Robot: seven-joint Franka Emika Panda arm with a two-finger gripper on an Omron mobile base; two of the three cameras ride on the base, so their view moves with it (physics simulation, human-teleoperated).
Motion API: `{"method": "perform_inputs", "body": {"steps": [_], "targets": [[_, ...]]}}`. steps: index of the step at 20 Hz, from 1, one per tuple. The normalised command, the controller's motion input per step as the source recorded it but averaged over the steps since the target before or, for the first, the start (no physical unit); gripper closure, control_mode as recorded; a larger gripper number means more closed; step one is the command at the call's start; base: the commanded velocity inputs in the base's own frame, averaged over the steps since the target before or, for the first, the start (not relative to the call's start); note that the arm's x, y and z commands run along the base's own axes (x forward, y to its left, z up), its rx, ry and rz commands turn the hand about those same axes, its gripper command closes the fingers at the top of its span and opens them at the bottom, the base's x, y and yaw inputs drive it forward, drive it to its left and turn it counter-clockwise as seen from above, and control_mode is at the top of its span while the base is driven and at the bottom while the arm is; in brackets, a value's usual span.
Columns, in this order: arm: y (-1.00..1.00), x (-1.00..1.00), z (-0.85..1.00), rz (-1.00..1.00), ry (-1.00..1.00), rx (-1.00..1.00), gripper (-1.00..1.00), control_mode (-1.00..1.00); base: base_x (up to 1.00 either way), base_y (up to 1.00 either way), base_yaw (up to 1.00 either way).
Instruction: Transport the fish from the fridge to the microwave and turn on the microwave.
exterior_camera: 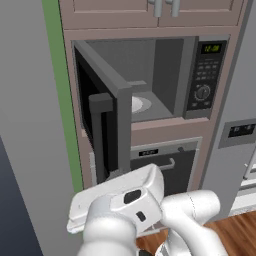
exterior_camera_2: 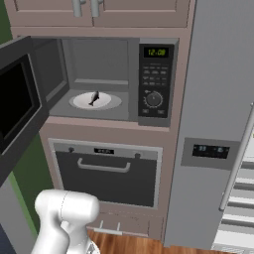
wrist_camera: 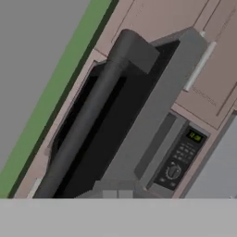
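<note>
The microwave [exterior_camera_2: 106, 82] stands open, its dark glass door [exterior_camera_2: 17, 106] swung out to the left. Inside, the small grey fish [exterior_camera_2: 94, 98] lies on the white round plate [exterior_camera_2: 110, 102]. In the left base view the door [exterior_camera: 102, 120] hides the fish and only the plate's edge [exterior_camera: 141, 104] shows. My gripper [wrist_camera: 117, 193] is shut with nothing in it, low in front of the door, looking up along the door's vertical handle [wrist_camera: 88, 115]. The control panel [exterior_camera_2: 155, 82] shows green digits and a round knob [exterior_camera_2: 154, 99]. The grey fridge [exterior_camera_2: 218, 124] stands to the right.
A dark oven [exterior_camera_2: 106, 173] with a horizontal handle sits under the microwave. Wooden cabinet doors [exterior_camera_2: 84, 10] are above. A grey wall with a green strip [exterior_camera: 62, 100] lies left of the door. White fridge shelves [exterior_camera_2: 243, 198] show at the far right.
</note>
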Motion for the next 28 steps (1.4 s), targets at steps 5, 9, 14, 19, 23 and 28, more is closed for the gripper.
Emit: {"method": "perform_inputs", "body": {"steps": [5,9,14,19,23,28], "targets": [[0.26,0.38,-0.21,-0.09,0.0,-0.06,1.0,-1.0,0.0,0.0,0.0],[0.23,0.29,-0.18,-0.09,-0.03,-0.06,1.0,-1.0,0.0,0.0,0.0],[0.21,0.3,-0.11,-0.09,-0.05,-0.04,1.0,-1.0,0.0,0.0,0.0],[0.16,0.23,-0.04,-0.08,-0.04,-0.01,1.0,-1.0,0.0,0.0,0.0],[0.08,0.18,0.0,-0.07,0.0,0.0,1.0,-1.0,0.0,0.0,0.0],[0.01,0.14,0.0,-0.08,0.0,0.0,1.0,-1.0,0.0,0.0,0.0]]}}
